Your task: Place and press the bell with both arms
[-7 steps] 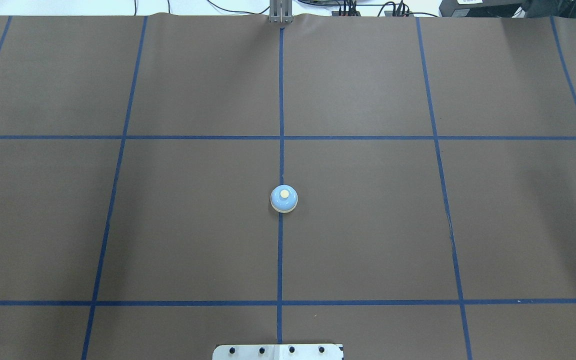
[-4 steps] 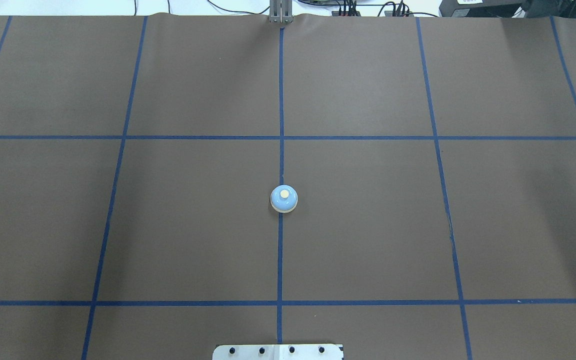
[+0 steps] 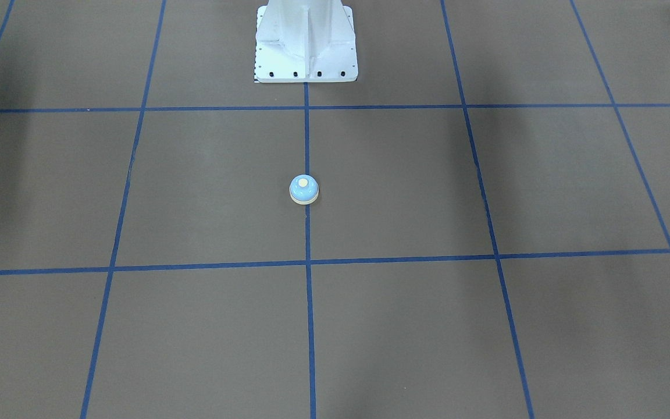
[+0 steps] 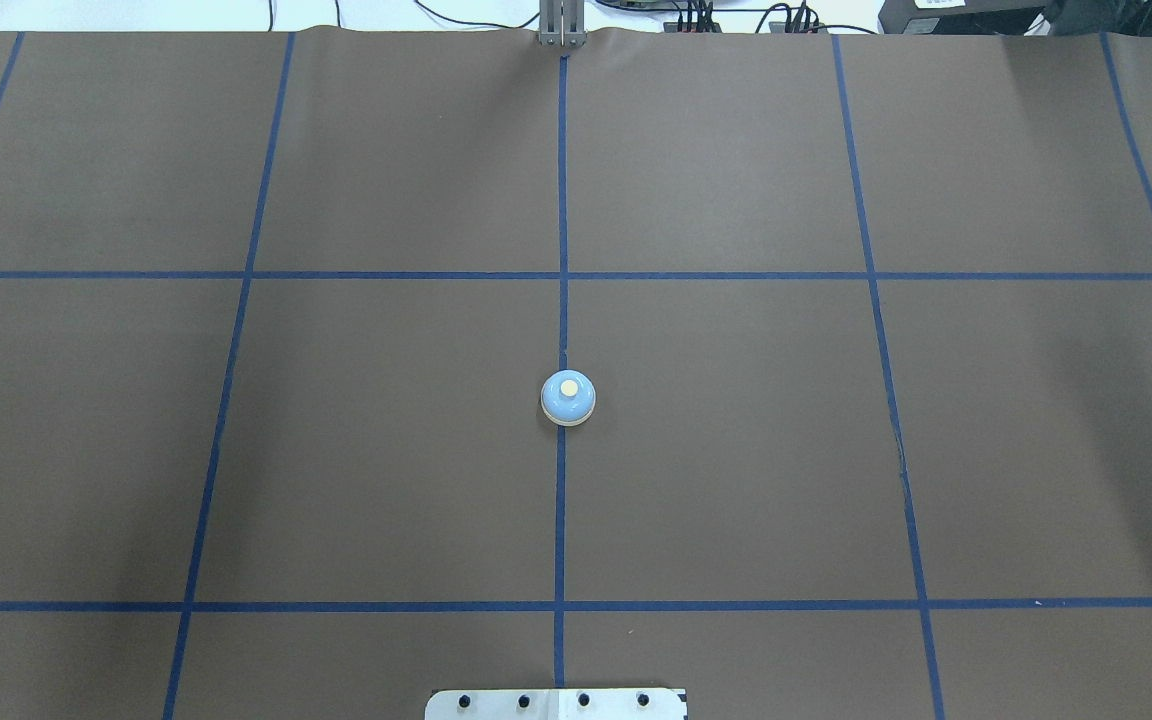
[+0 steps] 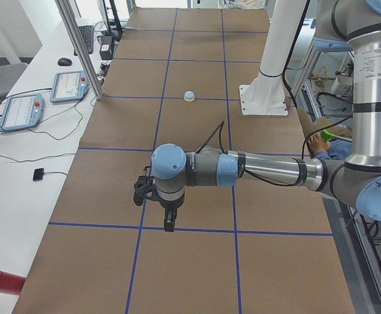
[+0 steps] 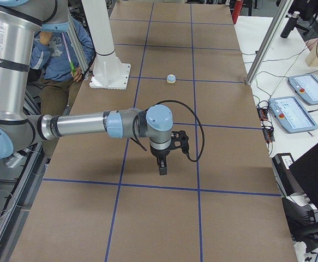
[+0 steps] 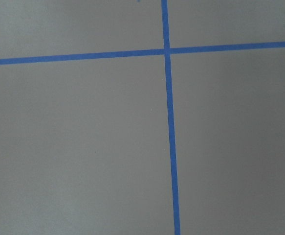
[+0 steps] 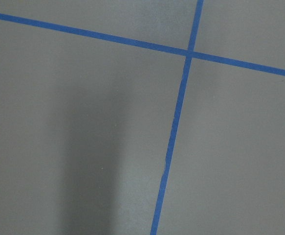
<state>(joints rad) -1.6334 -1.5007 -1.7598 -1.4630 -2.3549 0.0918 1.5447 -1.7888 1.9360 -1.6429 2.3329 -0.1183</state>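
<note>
Well, the bell [image 4: 568, 398] sits upright on the worktop [image 4: 736, 450], straight out from the white pedestal [image 3: 306, 41]. My left arm [image 5: 242, 169] and right arm [image 6: 93, 124] hang far off, so pressing looks not done. I cannot tell if my jaws are spread.

No visible change overhead

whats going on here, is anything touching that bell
Nothing is touching the bell. It sits upright on the table, on the centre blue tape line, in front of the white pedestal. The left gripper and right gripper hang point-down over the table toward its opposite ends, far from the bell. Whether they are open or shut cannot be told.
</note>
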